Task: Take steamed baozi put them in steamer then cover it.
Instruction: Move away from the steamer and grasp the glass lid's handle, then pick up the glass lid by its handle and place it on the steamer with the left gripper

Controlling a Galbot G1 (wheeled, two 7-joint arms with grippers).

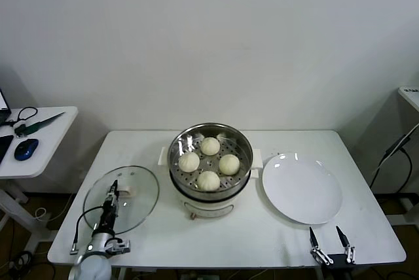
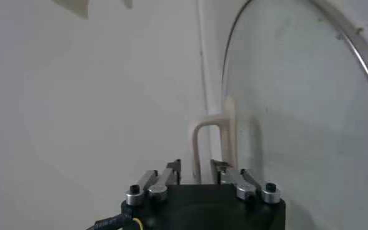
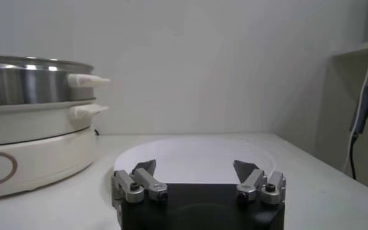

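— What's in the steamer [image 1: 210, 170] at the moment?

— All four steamed baozi [image 1: 209, 163] sit on the perforated tray inside the steel pot: one at twelve o'clock, one at three, one at six, one at nine, close together but with tray showing between them. The pot stands on its cream base at the middle of the white table [image 1: 262, 241] and has no cover on it.

— And the lid?

— The glass lid [image 1: 139, 192] lies flat on the table at about eight o'clock from the steamer, just beside it. My left gripper [image 1: 114, 192] is over it (coming in from the near edge), and my fingers [image 2: 224, 172] stand on either side of the lid's cream handle [image 2: 210, 147]. I can't tell whether they are already pressing it; a narrow gap seems to show on each side.

— Your other side?

— My right gripper [image 1: 331, 244] is parked at the near right edge of the table, fingers spread wide apart with nothing between them. Just beyond it lies the white plate [image 1: 302, 188], bare, at three o'clock from the steamer and nearly touching the pot's side handle.

— Anything else around?

— A small side desk [image 1: 39, 142] off at nine o'clock carries a blue mouse [image 1: 25, 149] and some cables. Nothing lies on the table between lid and pot.
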